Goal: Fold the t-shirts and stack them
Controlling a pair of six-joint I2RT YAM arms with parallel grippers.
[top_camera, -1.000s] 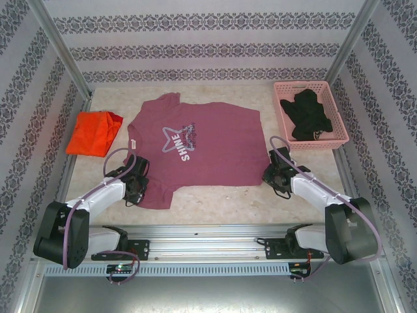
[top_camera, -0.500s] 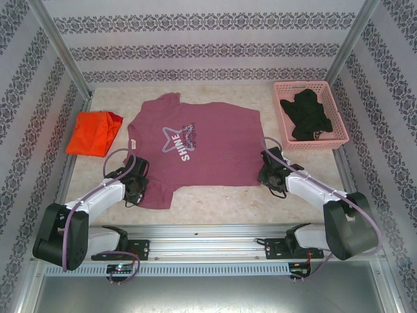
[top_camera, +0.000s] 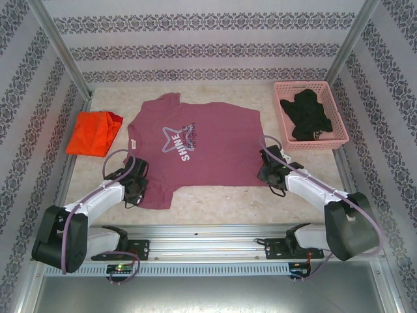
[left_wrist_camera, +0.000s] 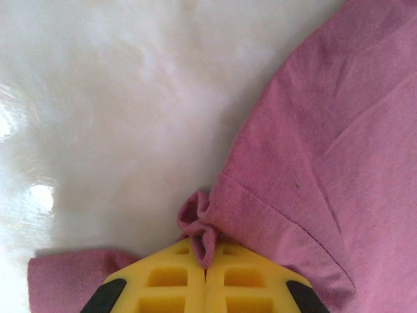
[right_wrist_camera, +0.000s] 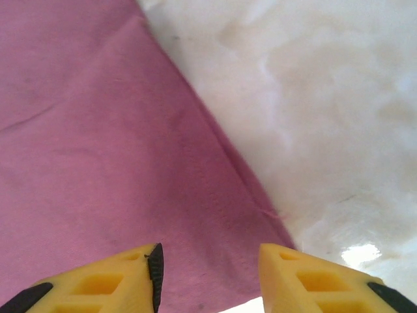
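While my left fingers (left_wrist_camera: 206, 277) were pressed tight together, a small bunched fold of cloth stood pinched between their yellow tips. That fold belonged to the sleeve hem of the maroon t-shirt (top_camera: 208, 147), on its near sleeve. From above, those left fingers (top_camera: 135, 188) sat right at that sleeve's edge.

The maroon t-shirt lay spread flat on the pale counter (top_camera: 221, 202), star and lettering up, collar toward the left and bottom hem toward the right. My right fingers (top_camera: 266, 171) hovered at the near corner of that bottom hem. Seen from the wrist, my right fingers (right_wrist_camera: 140, 270) stood partly apart with nothing gripped. The shirt's hem corner lay flat beneath the gap between them, with bare counter just past it.

Off the shirt's collar end, apart from it, the orange t-shirt (top_camera: 93, 132) lay folded. Beyond the shirt's hem end, a pink basket (top_camera: 311, 85) held a dark garment (top_camera: 308, 116).
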